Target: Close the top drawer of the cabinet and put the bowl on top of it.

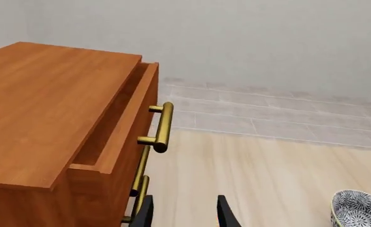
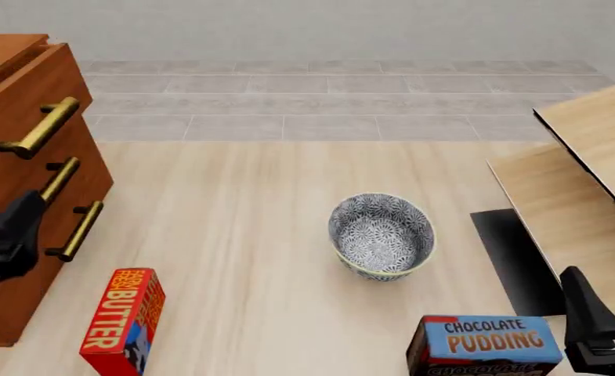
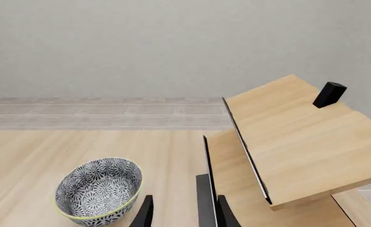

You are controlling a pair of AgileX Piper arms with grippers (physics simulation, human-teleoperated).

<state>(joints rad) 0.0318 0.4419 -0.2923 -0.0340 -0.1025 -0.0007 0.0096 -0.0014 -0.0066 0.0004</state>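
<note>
Cabinet (image 1: 43, 109) at table's left edge; top bare, nothing placed yet. Top drawer (image 1: 125, 125) pulled out a little, gap visible behind its front: closing not done. Bowl (image 2: 381, 235) upright mid-table, well apart from cabinet, untouched. Left gripper (image 1: 184, 213) near lower handles, fingers spread, empty. Right gripper (image 3: 184, 213) beside pudding box, fingers parted, empty. Both steps remain.
</note>
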